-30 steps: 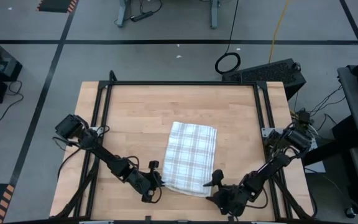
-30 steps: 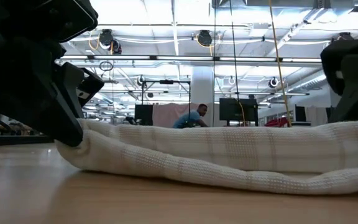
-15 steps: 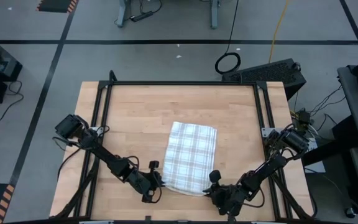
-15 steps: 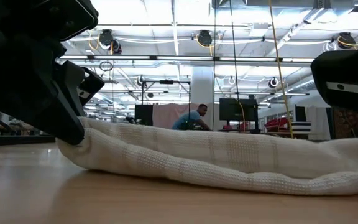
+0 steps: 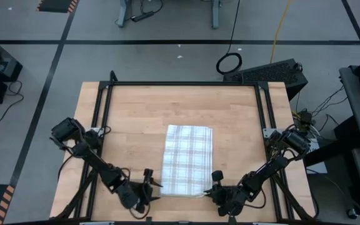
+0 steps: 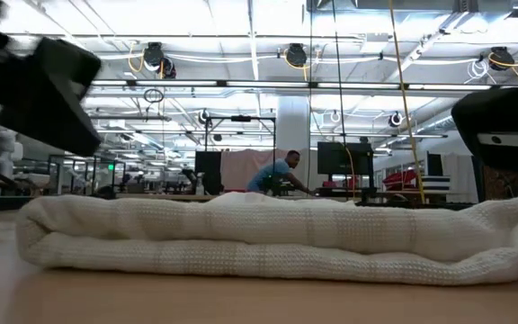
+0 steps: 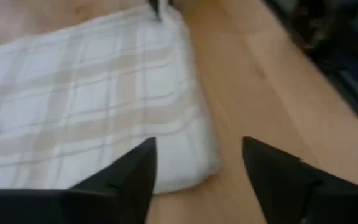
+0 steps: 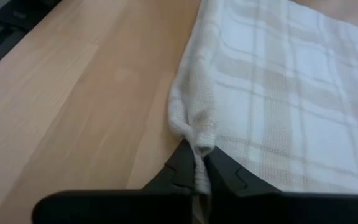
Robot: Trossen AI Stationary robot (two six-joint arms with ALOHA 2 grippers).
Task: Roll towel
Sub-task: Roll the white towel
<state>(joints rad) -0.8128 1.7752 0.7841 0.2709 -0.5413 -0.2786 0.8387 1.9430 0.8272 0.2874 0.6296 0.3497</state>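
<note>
Soft, limp towel (image 5: 188, 160) near the bench's (image 5: 136, 119) front edge; right gripper (image 8: 199, 169) pinches its corner; left gripper (image 7: 197, 158) spread, empty; grasp corners.

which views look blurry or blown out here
Low view: the left arm is smeared with motion blur, ceiling lights glare white, towel sharp. Left wrist view: soft all over. High and right wrist views: evenly lit, fairly clear.

Grey floor (image 5: 167, 56) with black tape lines surrounds the wooden table (image 5: 142, 112); bright ceiling lights (image 6: 241, 18) overhead.
</note>
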